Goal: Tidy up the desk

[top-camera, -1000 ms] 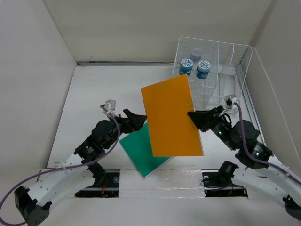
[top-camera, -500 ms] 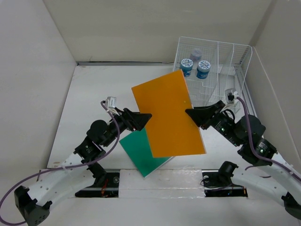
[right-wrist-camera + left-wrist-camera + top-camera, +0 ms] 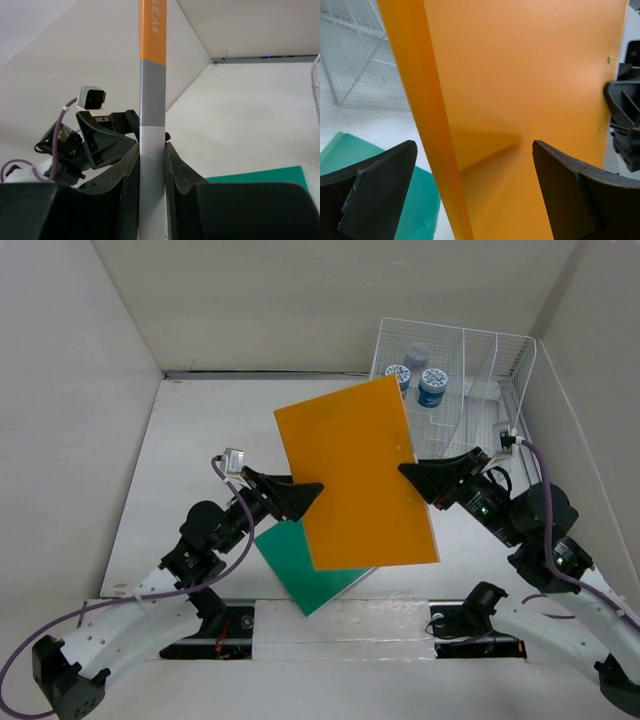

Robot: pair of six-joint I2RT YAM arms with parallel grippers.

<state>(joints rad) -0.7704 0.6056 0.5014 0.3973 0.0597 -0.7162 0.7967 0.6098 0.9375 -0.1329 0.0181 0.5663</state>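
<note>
An orange folder [image 3: 355, 485] is held up off the white desk [image 3: 200, 440], tilted, its upper corner near the wire rack. My right gripper [image 3: 410, 475] is shut on its right edge; in the right wrist view the jaws [image 3: 151, 147] pinch the orange and grey spine [image 3: 152, 75]. My left gripper [image 3: 312, 490] is open at the folder's left edge; in the left wrist view the wide jaws [image 3: 475, 150] stand either side of the orange folder [image 3: 520, 100] without touching it. A green folder [image 3: 300, 560] lies flat on the desk below.
A white wire-mesh rack [image 3: 470, 370] stands at the back right, holding two blue-labelled bottles [image 3: 432, 385] and a small purple-capped one. Beige wall panels enclose the desk on three sides. The green folder also shows in the left wrist view [image 3: 370, 165] and the right wrist view [image 3: 260, 175].
The right gripper has lifted the orange folder higher and toward the back. The left gripper has moved right to the folder's left edge, jaws open around it.
</note>
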